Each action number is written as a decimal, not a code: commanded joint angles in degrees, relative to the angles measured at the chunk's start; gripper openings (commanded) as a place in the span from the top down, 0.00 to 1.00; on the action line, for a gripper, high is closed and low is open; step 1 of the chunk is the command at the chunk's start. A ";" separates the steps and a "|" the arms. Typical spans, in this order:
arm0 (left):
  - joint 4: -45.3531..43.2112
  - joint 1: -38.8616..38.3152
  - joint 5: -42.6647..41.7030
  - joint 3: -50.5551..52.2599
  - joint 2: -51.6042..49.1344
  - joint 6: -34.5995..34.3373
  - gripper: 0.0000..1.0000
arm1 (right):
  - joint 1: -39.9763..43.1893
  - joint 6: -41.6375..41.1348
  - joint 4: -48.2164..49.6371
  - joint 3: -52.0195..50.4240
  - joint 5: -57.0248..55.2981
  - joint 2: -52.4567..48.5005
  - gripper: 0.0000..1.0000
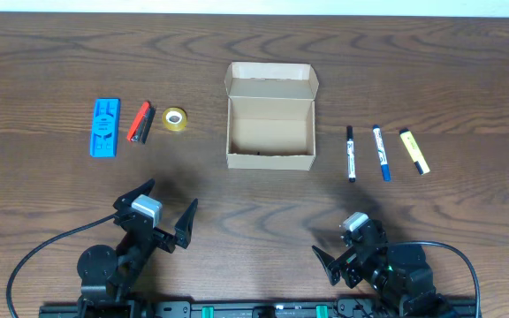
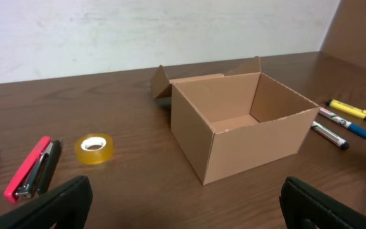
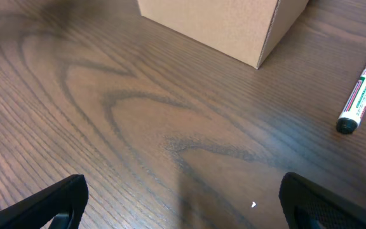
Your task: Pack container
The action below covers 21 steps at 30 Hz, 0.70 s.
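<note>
The container is a tan cardboard box standing open and empty at the table's centre, its flap lid folded back. It also shows in the left wrist view, container, and in the right wrist view, container. To its right lie a black marker, a blue marker and a yellow highlighter. My left gripper hovers near the front edge, open and empty, left gripper. My right gripper is at the front right, open over bare wood, right gripper. The black marker lies ahead to its right.
Left of the box lie a yellow tape roll, a red and black stapler and a blue plastic piece. The tape roll and stapler show in the left wrist view. Black cables trail off both arm bases.
</note>
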<state>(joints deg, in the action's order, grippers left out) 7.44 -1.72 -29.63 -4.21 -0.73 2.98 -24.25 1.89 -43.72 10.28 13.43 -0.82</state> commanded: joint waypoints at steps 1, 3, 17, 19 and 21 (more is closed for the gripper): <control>0.39 0.04 -0.59 1.70 0.50 0.20 0.05 | -0.59 -0.76 0.02 -0.59 0.07 0.44 0.01; 0.39 0.04 -0.59 1.70 0.50 0.22 0.05 | -0.59 -0.76 0.02 -0.59 0.07 0.44 0.01; 0.39 0.04 -0.57 1.70 0.50 0.20 0.05 | -0.59 -0.76 0.02 -0.59 0.07 0.44 0.01; 0.39 0.04 -0.59 1.70 0.50 0.22 0.05 | -0.59 1.64 0.02 -0.59 -2.19 0.44 0.01; 0.39 0.04 -0.59 1.70 0.50 0.22 0.05 | -0.59 2.47 0.02 -0.59 -4.28 0.44 0.01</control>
<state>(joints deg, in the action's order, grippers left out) 7.42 -1.72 -29.63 -4.21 -0.73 2.98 -24.25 2.55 -43.75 10.28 12.27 -0.82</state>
